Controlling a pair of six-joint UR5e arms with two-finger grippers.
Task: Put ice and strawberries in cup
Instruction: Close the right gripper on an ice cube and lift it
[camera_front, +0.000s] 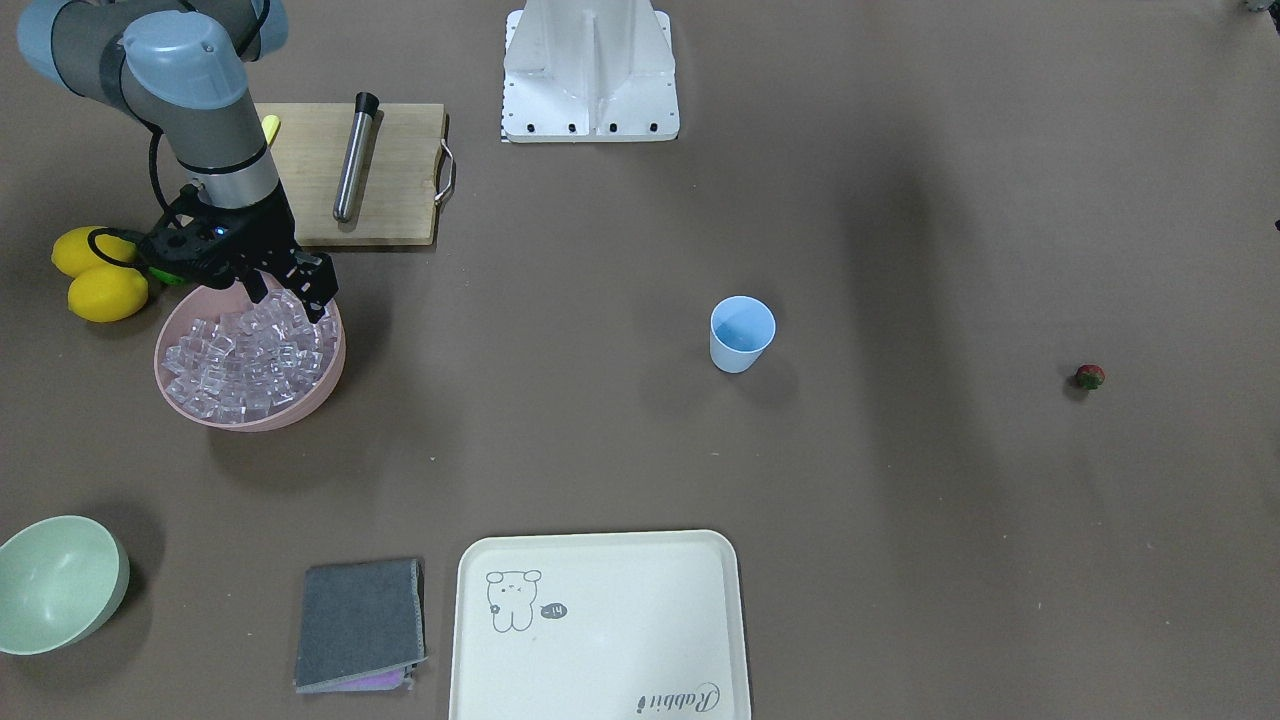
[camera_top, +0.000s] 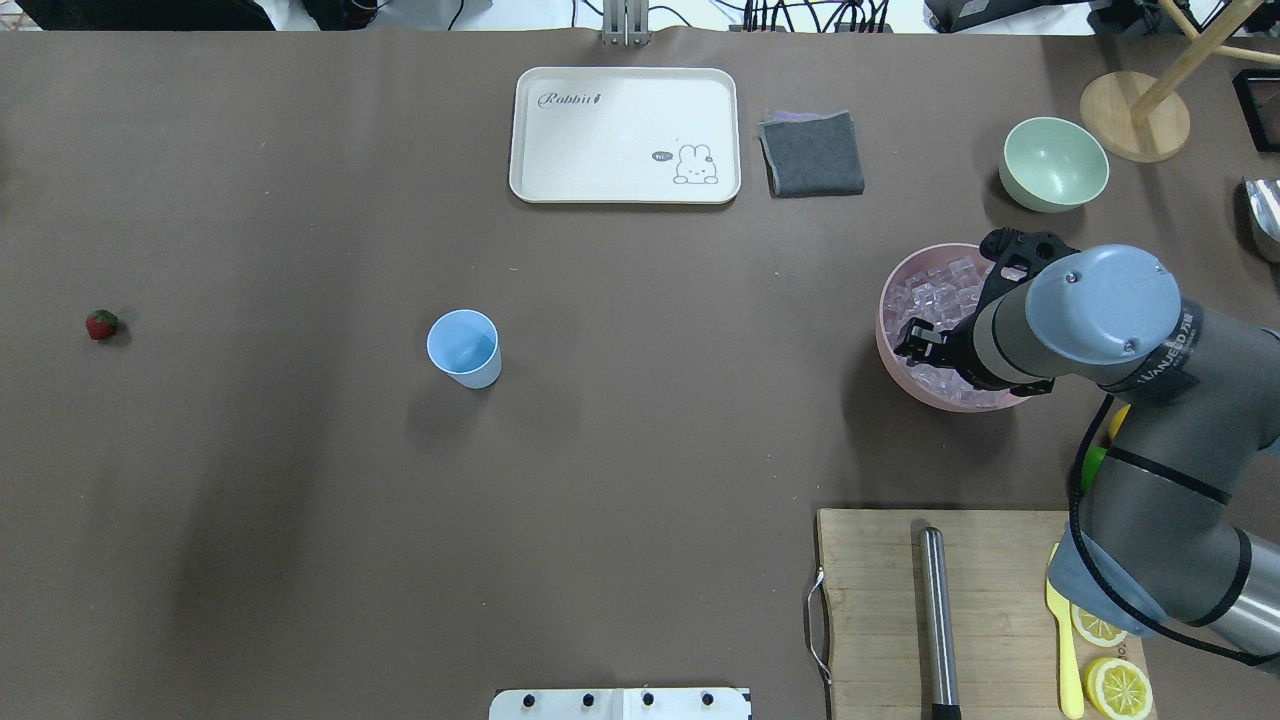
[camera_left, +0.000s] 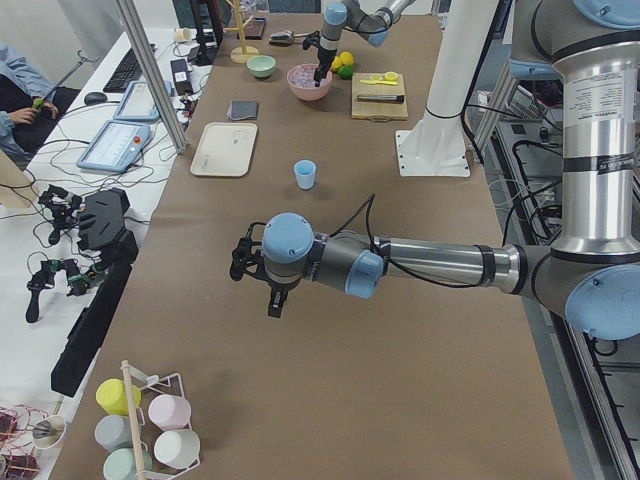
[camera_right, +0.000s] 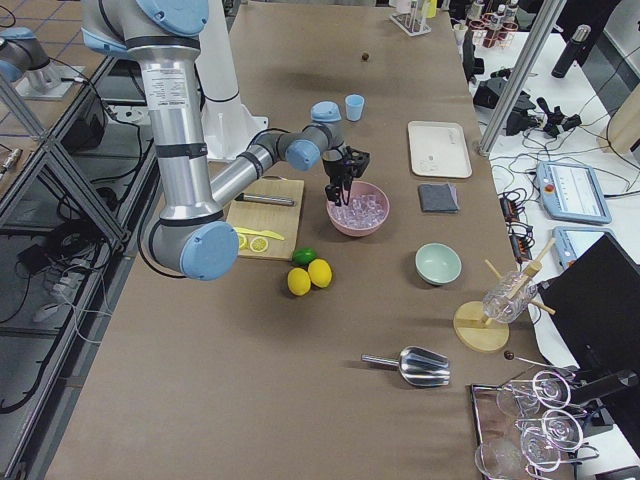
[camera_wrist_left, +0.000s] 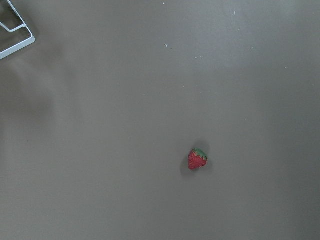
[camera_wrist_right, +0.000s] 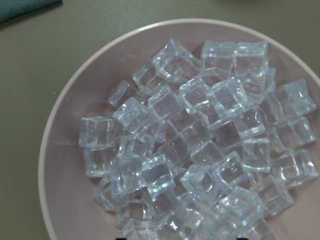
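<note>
The ice (camera_front: 245, 360) is a pile of clear cubes filling a pink bowl (camera_front: 300, 415); it fills the right wrist view (camera_wrist_right: 200, 150). My right gripper (camera_front: 290, 300) hangs open just above the bowl's robot-side rim, with nothing held. The light-blue cup (camera_front: 742, 335) stands upright and empty mid-table, also in the overhead view (camera_top: 464, 348). The strawberry (camera_front: 1089, 376) lies alone on the table far to my left, seen from above in the left wrist view (camera_wrist_left: 197, 159). My left gripper (camera_left: 252, 278) hovers over that end; it is open.
A cutting board (camera_front: 390, 200) with a metal rod (camera_front: 352, 160) lies behind the pink bowl, two lemons (camera_front: 100, 290) beside it. A pale green bowl (camera_front: 55, 585), a grey cloth (camera_front: 360, 625) and a cream tray (camera_front: 600, 620) line the far edge.
</note>
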